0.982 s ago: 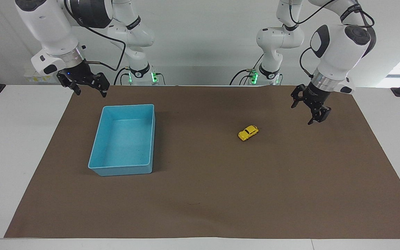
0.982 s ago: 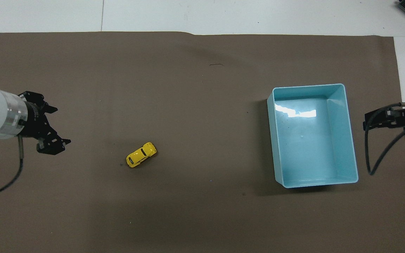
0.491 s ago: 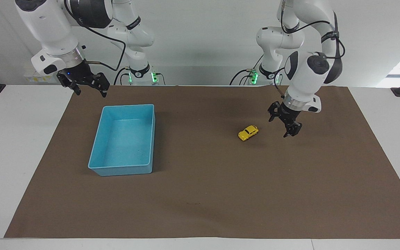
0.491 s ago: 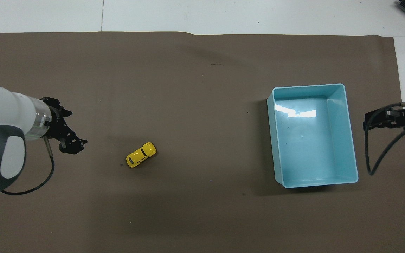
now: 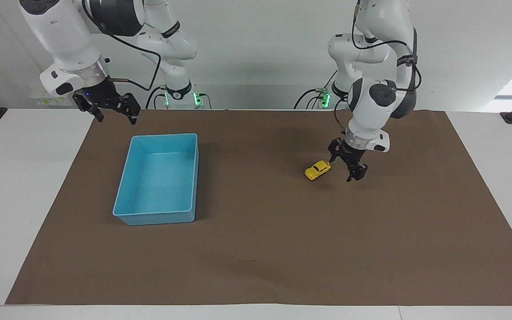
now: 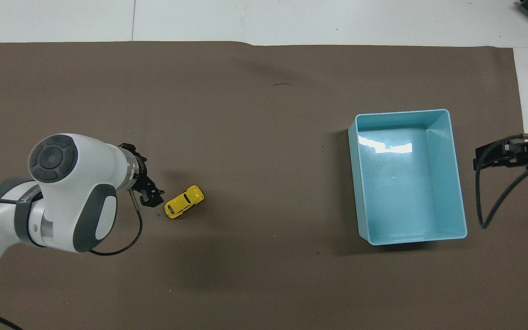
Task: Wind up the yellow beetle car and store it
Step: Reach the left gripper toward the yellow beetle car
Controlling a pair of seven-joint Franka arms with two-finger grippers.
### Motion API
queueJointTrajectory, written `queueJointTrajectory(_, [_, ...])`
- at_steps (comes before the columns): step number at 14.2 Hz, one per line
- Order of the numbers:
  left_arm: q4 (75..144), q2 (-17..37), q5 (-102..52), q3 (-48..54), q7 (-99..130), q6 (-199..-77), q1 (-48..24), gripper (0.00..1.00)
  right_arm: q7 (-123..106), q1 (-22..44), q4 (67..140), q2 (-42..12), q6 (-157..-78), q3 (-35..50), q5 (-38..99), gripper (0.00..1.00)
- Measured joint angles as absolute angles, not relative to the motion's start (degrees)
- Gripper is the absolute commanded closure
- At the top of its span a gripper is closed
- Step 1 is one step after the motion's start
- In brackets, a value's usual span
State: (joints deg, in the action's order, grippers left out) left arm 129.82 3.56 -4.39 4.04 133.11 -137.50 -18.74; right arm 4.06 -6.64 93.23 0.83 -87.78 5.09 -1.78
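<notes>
Brown paper covers most of your white table, and a pale wall stands at the robots' end.

Look for the yellow beetle car first. It sits on its wheels on the brown paper, toward the left arm's end of the table. In the overhead view the car lies slanted, with one end pointing to about two o'clock and the other to about eight o'clock.

Your left gripper hangs low over the paper, just beside the car. In the facing view it is at about three o'clock from the car. In the overhead view the left gripper is at about nine o'clock from the car, close to the car's lower end. Its two fingers are spread wide and hold nothing. You can see a small gap between the fingers and the car, so they are not touching.

Your light blue bin sits on the paper toward the right arm's end, well apart from the car.

Your right gripper waits up in the air by the paper's edge, close to the bin's outer side. Its fingers are spread wide too, and it holds nothing.
</notes>
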Motion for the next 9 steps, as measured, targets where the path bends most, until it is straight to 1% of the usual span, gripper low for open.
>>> queueJointTrajectory(2, [131.9, 3.6, -4.4, 4.1, 136.3, -140.9, -20.3, 0.0, 4.1, -6.6, 93.2, 0.8, -87.8, 5.1, -1.8, 0.0])
queueJointTrajectory(7, [135.2, 3.6, -4.4, 4.0, 137.4, -144.0, -20.9, 0.0, 4.1, -6.6, 93.3, 0.8, -87.8, 5.1, -1.8, 0.0])
queueJointTrajectory(8, [135.8, 3.6, -4.4, 4.0, 137.5, -144.7, -21.1, 0.26, 4.1, -6.6, 93.3, 0.8, -87.8, 5.1, -1.8, 0.0])
queueJointTrajectory(9, [136.1, 3.6, -4.4, 4.0, 137.6, -145.0, -21.5, 0.57, 4.1, -6.6, 93.3, 0.8, -87.8, 5.1, -1.8, 0.0])
